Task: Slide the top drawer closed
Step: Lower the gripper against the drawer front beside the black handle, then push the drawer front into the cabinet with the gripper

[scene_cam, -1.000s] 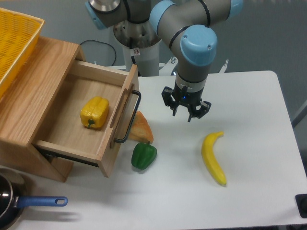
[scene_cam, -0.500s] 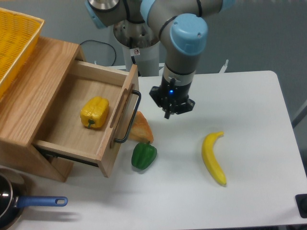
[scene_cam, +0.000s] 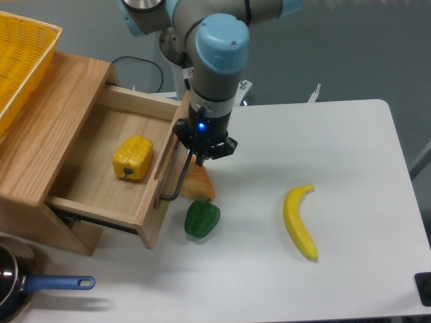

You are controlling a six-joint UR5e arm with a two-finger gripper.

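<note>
At the table's left side the top drawer (scene_cam: 111,165) stands pulled out of the cabinet (scene_cam: 40,134), a yellow pepper (scene_cam: 133,157) inside. Gripper (scene_cam: 200,159) hangs at the upper end of the black handle (scene_cam: 180,168); can't tell finger spread. Green pepper (scene_cam: 202,219), banana (scene_cam: 300,221) on the table (scene_cam: 350,161).

Drawer (scene_cam: 108,165) pulled well out of its wooden cabinet.
The box is made of light oak-coloured wood, and its inside is fully exposed. The front panel faces the table and is seen nearly edge-on, angled down to the left. A long black bar handle (scene_cam: 180,176) is fixed along the panel, with a narrow slot cut beside it.
</note>
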